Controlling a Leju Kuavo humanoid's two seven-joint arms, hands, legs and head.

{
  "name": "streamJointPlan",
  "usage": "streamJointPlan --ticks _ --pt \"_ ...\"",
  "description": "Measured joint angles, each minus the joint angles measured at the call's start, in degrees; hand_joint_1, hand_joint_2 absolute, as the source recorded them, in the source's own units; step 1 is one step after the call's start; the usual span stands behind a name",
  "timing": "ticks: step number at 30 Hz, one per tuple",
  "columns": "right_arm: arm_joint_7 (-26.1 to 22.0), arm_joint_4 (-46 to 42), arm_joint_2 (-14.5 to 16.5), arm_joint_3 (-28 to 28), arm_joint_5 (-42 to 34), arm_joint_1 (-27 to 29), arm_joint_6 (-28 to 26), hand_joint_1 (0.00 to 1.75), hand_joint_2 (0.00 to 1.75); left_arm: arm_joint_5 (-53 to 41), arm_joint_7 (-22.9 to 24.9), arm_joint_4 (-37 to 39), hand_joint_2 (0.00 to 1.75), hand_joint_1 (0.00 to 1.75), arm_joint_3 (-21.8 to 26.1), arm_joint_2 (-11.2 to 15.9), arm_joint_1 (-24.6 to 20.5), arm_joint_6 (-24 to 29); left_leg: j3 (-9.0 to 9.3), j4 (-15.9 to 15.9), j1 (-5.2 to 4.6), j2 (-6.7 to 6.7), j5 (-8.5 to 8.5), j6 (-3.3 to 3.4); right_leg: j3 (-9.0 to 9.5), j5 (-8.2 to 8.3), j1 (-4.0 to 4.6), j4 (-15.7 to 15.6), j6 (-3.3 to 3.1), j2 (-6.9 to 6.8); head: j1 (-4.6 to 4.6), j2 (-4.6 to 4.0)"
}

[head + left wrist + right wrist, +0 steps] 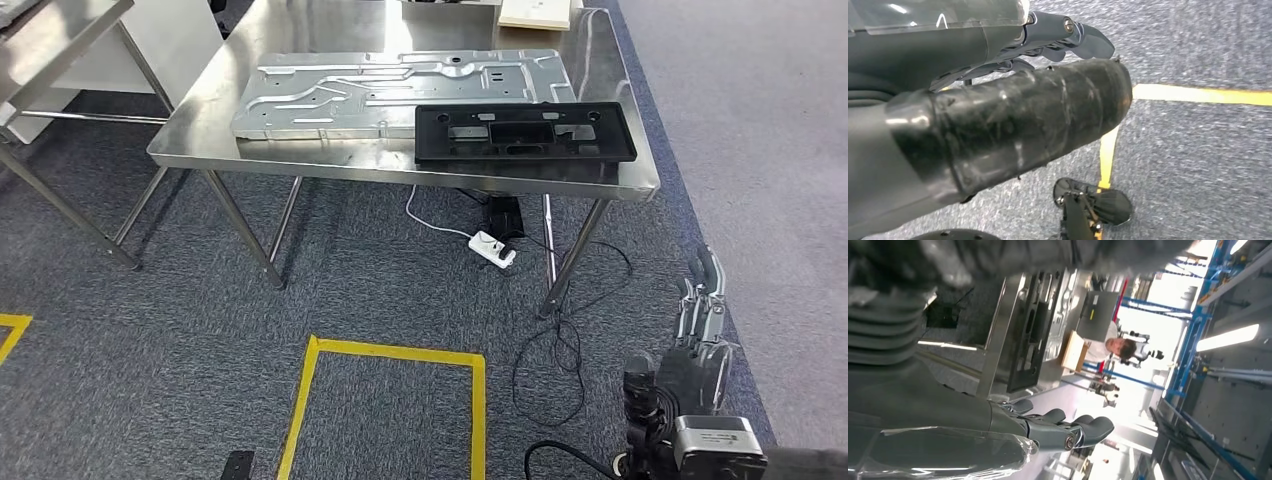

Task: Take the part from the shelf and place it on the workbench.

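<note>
A black plastic frame part [525, 132] lies flat on the steel workbench [300, 160], near its front right edge. Behind it and to the left lies a silver stamped metal panel [380, 90]. My right hand [700, 330] is raised at the right, well in front of the bench, fingers stretched out and holding nothing. In the right wrist view the same hand [1048, 430] is empty, with the black part [1030, 335] on the bench beyond it. In the left wrist view my left hand [1013, 125] hangs over the carpet with nothing in it.
A second steel table [60, 40] stands at the far left. A cardboard box [535, 12] sits at the bench's far end. A white power strip [493, 248] and cables lie under the bench. Yellow floor tape [400, 352] marks a square. A person [1118, 347] stands beyond the bench.
</note>
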Motion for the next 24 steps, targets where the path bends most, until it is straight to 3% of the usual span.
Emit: streamJointPlan --ticks 2,4,5,6,8,10,12,14,16,18,20,21,22,24 --pt "0.3 0.1 -0.2 0.5 0.1 -0.3 0.0 0.00 0.00 0.1 0.1 0.0 0.00 0.00 0.0 0.0 0.1 0.3 -1.96 4.1 0.07 0.74 -2.60 -0.57 -0.08 0.29 -0.15 -0.2 -0.57 -0.98 -0.30 0.00" --pt "0.6 0.2 -0.4 0.9 0.1 -0.3 0.2 0.00 0.00 0.2 0.1 0.0 0.00 0.00 0.0 -0.2 0.1 0.5 -5.19 10.9 0.19 1.23 -5.94 -0.94 -0.30 0.36 -0.02 -0.2 -0.76 -1.97 -0.47 0.00" --pt "0.8 0.2 -0.6 1.2 0.1 -0.4 0.3 0.00 0.00 0.3 0.1 0.0 0.00 0.00 0.0 -0.2 0.1 0.7 -6.31 13.3 0.22 1.35 -6.66 -1.02 -0.37 0.37 0.06 -0.2 -0.79 -2.48 -0.47 0.00" --pt "1.0 0.3 -0.7 1.4 0.1 -0.5 0.5 0.00 0.00 0.4 0.1 0.0 0.00 0.00 0.0 -0.3 0.1 0.8 -6.54 14.0 0.22 1.49 -6.35 -1.00 -0.40 0.37 0.12 -0.2 -0.80 -2.95 -0.48 0.00" --pt "1.3 0.5 -0.9 2.0 0.1 -0.8 0.7 0.00 0.00 0.7 0.0 0.0 0.00 0.00 0.0 -0.3 0.3 1.0 -4.04 9.4 0.12 2.22 -3.19 -0.61 -0.30 0.33 0.21 -0.2 -0.77 -3.85 -0.49 0.00" --pt "1.3 0.5 -1.0 2.3 0.1 -1.1 0.8 0.00 0.00 0.9 -0.3 0.0 0.00 0.00 0.0 -0.3 0.2 1.2 -0.46 2.1 -0.44 4.78 -0.56 0.16 -0.14 0.23 0.37 -0.2 -0.55 -4.74 -0.47 0.00" --pt "1.3 0.6 -1.2 2.6 -0.3 -1.5 0.9 0.00 0.00 1.1 -0.5 0.0 0.00 0.00 0.0 -0.3 0.0 1.5 0.76 -1.0 -1.06 6.17 -0.09 0.87 -0.03 0.19 0.59 -0.3 -0.07 -5.72 -0.43 0.00" --pt "1.1 0.8 -1.3 3.0 -0.9 -2.1 1.3 0.00 0.00 1.5 -0.6 0.0 0.00 0.00 0.0 -0.4 0.0 1.8 0.67 -1.5 -1.04 4.96 0.26 1.41 0.09 0.14 0.78 -0.5 0.54 -6.81 -0.41 0.00" --pt "0.7 1.0 -1.3 3.4 -1.6 -2.7 1.7 0.00 0.00 1.9 -0.6 0.0 0.00 0.00 0.0 -0.5 0.1 2.0 1.00 -2.2 -0.68 3.80 0.82 2.05 -0.27 -1.09 0.74 0.8 1.04 -5.74 -0.33 0.00" --pt "0.1 1.5 -1.4 3.7 -2.8 -3.1 1.8 0.00 0.00 2.3 -0.4 0.0 0.00 0.00 0.0 -0.6 0.1 2.4 1.12 -2.5 -0.50 2.62 1.21 2.56 -2.71 -4.42 0.54 6.5 1.23 -2.93 -0.12 0.00" --pt "-0.7 2.3 -1.4 3.8 -4.4 -3.1 1.7 0.00 0.00 2.6 -0.1 0.0 0.00 0.00 0.0 -0.6 0.0 2.7 0.84 -2.4 -0.58 1.22 1.33 2.78 -6.07 -7.23 0.49 13.4 1.30 -1.52 -0.01 0.00" --pt "-1.1 2.9 -1.4 3.8 -5.3 -3.1 1.6 0.00 0.00 2.8 0.1 0.0 0.00 0.00 0.0 -0.6 0.0 2.8 0.72 -2.2 -0.64 0.46 1.33 2.79 -6.85 -7.19 0.50 14.8 1.32 -1.31 -0.02 0.00" --pt "-1.5 3.5 -1.4 3.8 -6.1 -3.1 1.4 0.00 0.00 2.9 0.3 0.0 0.00 0.00 0.0 -0.6 0.0 2.9 0.63 -2.0 -0.67 -0.34 1.29 2.75 -6.53 -5.94 0.50 14.0 1.28 -1.17 -0.02 0.00" --pt "-2.8 5.4 -1.5 3.8 -8.0 -3.1 1.1 0.00 0.00 3.1 1.0 0.0 0.00 0.00 0.0 -0.6 0.1 3.0 0.47 -1.3 -0.63 -1.95 1.05 2.53 -3.34 -2.04 0.40 7.2 0.99 0.04 -0.04 0.00"
